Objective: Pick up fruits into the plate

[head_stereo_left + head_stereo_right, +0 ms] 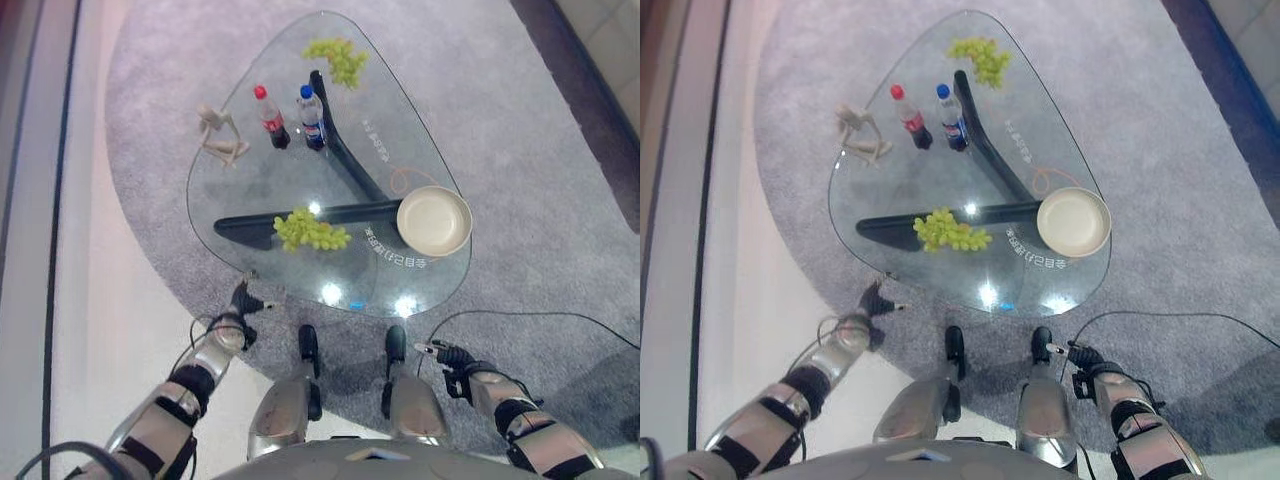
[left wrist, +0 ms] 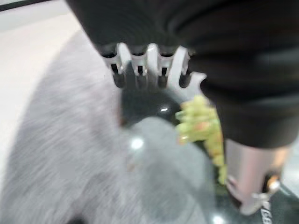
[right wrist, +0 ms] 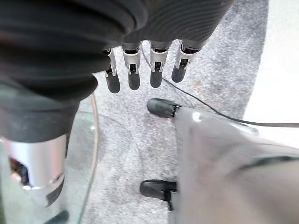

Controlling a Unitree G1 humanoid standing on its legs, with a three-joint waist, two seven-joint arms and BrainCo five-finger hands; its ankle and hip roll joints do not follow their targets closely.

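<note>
Two bunches of grapes, one near [image 1: 310, 230] and one far [image 1: 337, 58], lie on the glass tabletop [image 1: 425, 140] apart from the plate [image 1: 434, 220], both hands, left [image 1: 240, 300] and right [image 1: 447, 355], are open and empty, so a loose grab risks scattering grapes.

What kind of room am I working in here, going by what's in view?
Probably a lounge or living-room setup: a low glass coffee table on a grey rug, laid with grapes, a plate, two drink bottles and a wooden figure.
</note>
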